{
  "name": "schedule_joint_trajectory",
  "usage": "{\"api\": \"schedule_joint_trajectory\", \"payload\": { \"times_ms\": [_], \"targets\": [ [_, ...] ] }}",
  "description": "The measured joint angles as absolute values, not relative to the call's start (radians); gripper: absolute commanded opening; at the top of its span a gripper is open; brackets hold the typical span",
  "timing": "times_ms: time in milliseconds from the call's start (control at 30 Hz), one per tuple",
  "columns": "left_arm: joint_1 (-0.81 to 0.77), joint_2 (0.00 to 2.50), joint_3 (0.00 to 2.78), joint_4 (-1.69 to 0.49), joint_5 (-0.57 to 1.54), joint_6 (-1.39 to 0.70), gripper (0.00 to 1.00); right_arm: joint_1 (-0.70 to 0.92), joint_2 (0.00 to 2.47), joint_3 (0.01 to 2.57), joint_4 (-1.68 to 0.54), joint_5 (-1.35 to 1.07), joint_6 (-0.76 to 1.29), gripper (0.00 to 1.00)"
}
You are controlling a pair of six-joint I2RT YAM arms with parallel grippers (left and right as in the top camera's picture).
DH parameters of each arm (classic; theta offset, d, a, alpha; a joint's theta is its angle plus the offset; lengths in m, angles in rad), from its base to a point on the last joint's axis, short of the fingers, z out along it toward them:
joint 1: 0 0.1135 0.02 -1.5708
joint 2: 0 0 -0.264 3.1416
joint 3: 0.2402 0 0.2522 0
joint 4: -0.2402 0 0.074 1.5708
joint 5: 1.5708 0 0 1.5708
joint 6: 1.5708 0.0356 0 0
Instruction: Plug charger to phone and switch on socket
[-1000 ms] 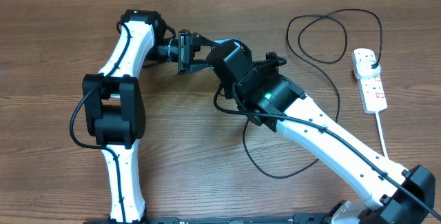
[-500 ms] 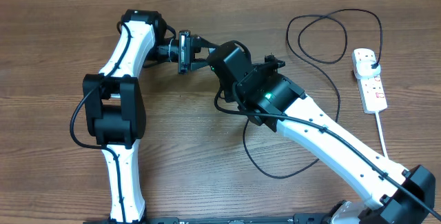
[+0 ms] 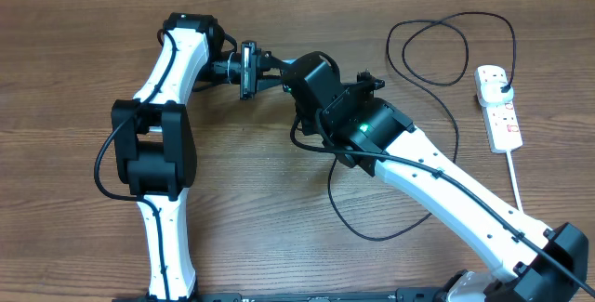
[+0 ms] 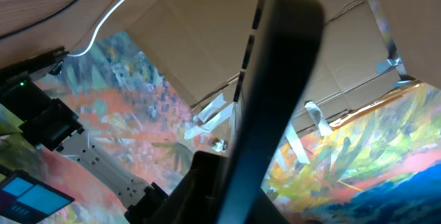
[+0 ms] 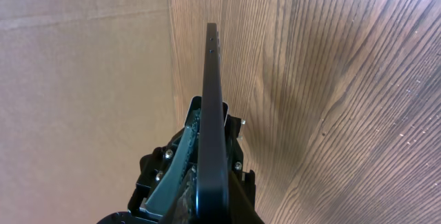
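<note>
The phone is held on edge above the table's back middle, between my two grippers. My left gripper is closing on it from the left; in the left wrist view the phone's dark edge rises out of the jaws. My right gripper is shut on it from the right; in the right wrist view the thin edge runs straight out of the jaws. The charger cable loops from its black plug in the socket and passes under my right arm; its connector tip is hidden.
The socket's thick white cord runs toward the front right edge. A slack loop of the black cable lies on the wood in front of my right arm. A cardboard wall stands behind the table.
The right gripper has shifted very slightly; the left gripper has closed further. Cable and socket have not moved.
</note>
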State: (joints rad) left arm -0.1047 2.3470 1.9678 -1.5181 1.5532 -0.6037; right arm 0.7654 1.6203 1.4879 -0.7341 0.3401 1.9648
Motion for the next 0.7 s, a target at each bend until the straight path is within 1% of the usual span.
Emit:
{"api": "schedule_joint_trajectory", "payload": {
  "times_ms": [33, 67, 133, 200, 233, 300, 367, 400, 467, 567, 633, 700],
  "targets": [
    [-0.105, 2.347, 1.968, -1.516, 1.554, -0.6, 0.04, 0.765, 1.62, 1.488, -0.733, 0.339, 1.977, 0.2],
    [-0.105, 2.347, 1.968, -1.506, 1.548, -0.587, 0.04, 0.761, 1.62, 1.488, -0.727, 0.34, 1.991, 0.37],
    [-0.105, 2.347, 1.969, -1.512, 1.548, -0.587, 0.04, 0.759, 1.618, 1.488, -0.731, 0.332, 1.981, 0.62],
    [-0.109, 2.347, 1.969, -1.514, 1.548, -0.596, 0.04, 0.768, 1.617, 1.488, -0.731, 0.32, 1.971, 0.81],
    [-0.11, 2.347, 1.969, -1.514, 1.548, -0.597, 0.04, 0.772, 1.615, 1.488, -0.732, 0.317, 1.94, 0.85],
    [-0.112, 2.347, 1.969, -1.513, 1.547, -0.597, 0.04, 0.772, 1.613, 1.488, -0.734, 0.313, 1.898, 0.89],
    [-0.111, 2.347, 1.969, -1.506, 1.547, -0.596, 0.04, 0.766, 1.609, 1.488, -0.733, 0.31, 1.823, 0.97],
    [-0.111, 2.347, 1.969, -1.503, 1.547, -0.593, 0.04, 0.76, 1.607, 1.488, -0.734, 0.31, 1.788, 1.0],
    [-0.11, 2.347, 1.969, -1.491, 1.546, -0.567, 0.04, 0.737, 1.589, 1.488, -0.765, 0.306, 1.715, 1.0],
    [-0.102, 2.347, 1.969, -1.444, 1.544, -0.514, 0.04, 0.659, 1.509, 1.488, -0.878, 0.3, 1.603, 1.0],
    [-0.088, 2.347, 1.969, -1.421, 1.544, -0.463, 0.04, 0.571, 1.428, 1.488, -0.94, 0.297, 1.507, 1.0],
    [-0.069, 2.347, 1.969, -1.423, 1.542, -0.436, 0.04, 0.429, 1.352, 1.493, -1.046, 0.3, 1.347, 1.0]
  ]
}}
